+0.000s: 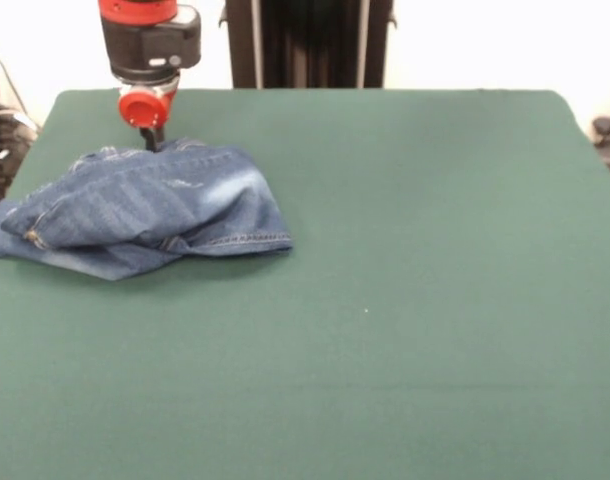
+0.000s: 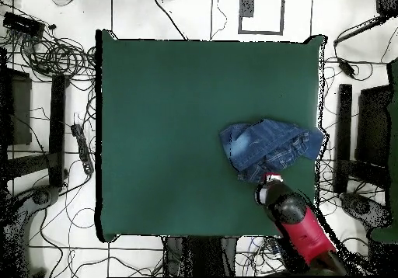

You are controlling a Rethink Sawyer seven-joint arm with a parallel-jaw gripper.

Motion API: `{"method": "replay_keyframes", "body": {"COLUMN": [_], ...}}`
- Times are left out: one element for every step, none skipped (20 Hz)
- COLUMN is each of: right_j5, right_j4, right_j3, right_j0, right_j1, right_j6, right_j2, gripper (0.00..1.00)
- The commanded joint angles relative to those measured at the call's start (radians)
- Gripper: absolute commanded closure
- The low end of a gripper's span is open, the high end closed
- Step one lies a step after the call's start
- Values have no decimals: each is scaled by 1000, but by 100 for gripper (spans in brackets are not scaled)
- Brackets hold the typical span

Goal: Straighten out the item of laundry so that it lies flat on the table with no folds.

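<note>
Jeans lie bunched and folded on the worktop; end effector touches their far edge, finger state unclear.

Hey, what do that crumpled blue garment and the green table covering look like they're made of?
The jeans look like blue denim: a woven, matte cloth with faded pale patches and orange-tan stitching along a hem. It holds soft bunched folds, so it seems fairly heavy cotton, though the fibre itself can't be confirmed. The table appears covered in plain dark green cloth, matte and smooth, with no shine or pattern; what lies under it is hidden.
</note>
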Motion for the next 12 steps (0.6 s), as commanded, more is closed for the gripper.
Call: {"method": "replay_keyframes", "body": {"right_j5": [-114, -111, -112, -112, -112, -112, -109, -109, -107, -108, -108, -109], "right_j4": [-6, -5, -4, -3, -2, -1, -2, -2, -2, -2, -3, -3], "right_j3": [-43, -43, -43, -43, -42, -42, -42, -42, -43, -45, -46, -47], "right_j0": [-5, -7, -8, -8, -8, -8, -10, -10, -13, -10, -13, -14], "right_j1": [25, 26, 26, 27, 26, 26, 26, 26, 27, 29, 31, 33], "right_j6": [218, 215, 214, 214, 216, 218, 216, 218, 218, 218, 218, 217], "right_j2": [241, 243, 247, 248, 251, 254, 257, 259, 264, 262, 267, 269], "gripper": [0, 0, 0, 0, 0, 0, 0, 0, 0, 0, 0, 0]}}
